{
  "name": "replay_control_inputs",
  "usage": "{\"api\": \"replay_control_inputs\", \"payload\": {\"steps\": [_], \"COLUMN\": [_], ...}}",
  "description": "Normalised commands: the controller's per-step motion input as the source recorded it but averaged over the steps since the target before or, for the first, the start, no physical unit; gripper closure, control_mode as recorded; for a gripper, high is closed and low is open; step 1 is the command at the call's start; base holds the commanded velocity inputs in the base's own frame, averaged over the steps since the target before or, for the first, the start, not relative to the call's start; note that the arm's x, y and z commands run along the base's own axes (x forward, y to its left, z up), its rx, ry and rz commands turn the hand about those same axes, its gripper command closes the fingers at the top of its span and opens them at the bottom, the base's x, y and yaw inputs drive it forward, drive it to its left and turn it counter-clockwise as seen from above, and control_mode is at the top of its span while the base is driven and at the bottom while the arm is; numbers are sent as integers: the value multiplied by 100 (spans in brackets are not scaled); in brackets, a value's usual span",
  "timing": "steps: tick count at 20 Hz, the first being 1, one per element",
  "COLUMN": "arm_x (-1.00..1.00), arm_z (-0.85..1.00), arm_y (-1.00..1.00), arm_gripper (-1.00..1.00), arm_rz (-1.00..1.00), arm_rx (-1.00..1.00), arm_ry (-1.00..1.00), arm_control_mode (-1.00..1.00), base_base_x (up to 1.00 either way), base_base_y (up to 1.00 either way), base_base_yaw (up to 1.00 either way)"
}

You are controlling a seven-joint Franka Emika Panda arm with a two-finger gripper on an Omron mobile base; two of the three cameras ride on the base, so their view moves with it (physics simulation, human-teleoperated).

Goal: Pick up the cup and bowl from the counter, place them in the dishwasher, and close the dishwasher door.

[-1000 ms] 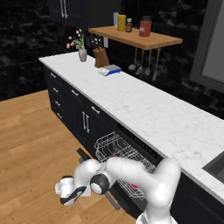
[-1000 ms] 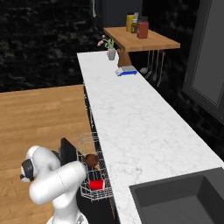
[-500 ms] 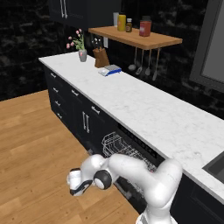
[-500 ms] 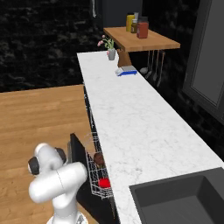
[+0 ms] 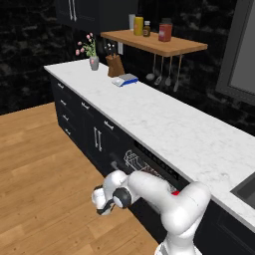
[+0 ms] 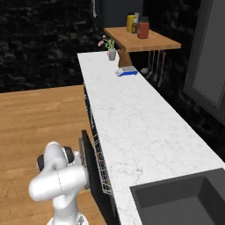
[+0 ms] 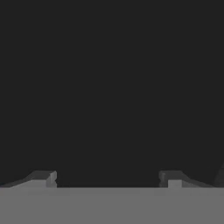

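Cup and bowl gone from table (image 5: 164,124); door (image 6: 90,169) pushed nearly upright, not yet latched. Tool (image 7: 107,178) spread wide, empty, facing door.

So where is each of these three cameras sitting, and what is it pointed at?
Left base view: behind the arm's left, looking along the counter; white arm at lower right, reaching to the dishwasher door.
Right base view: behind its right, same counter and nearly shut door; arm lower left.
Hand view: on the hand, facing the black door close up; gripper tips apart.
Both base views share the wooden shelf.
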Motion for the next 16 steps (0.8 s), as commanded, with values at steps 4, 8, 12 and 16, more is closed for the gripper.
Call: {"api": "replay_control_inputs", "payload": {"steps": [4,8,12,16], "arm_x": [90,89,86,78], "arm_z": [-3,-6,-3,0], "arm_y": [-100,-100,-100,-100], "arm_gripper": [-100,-100,-100,-100], "arm_rz": [11,14,14,14], "arm_rx": [0,0,0,0], "arm_ry": [0,1,5,9], "arm_control_mode": [-100,-100,-100,-100], "base_base_x": [0,0,0,0], "base_base_y": [0,0,0,0], "base_base_yaw": [0,0,0,0]}}
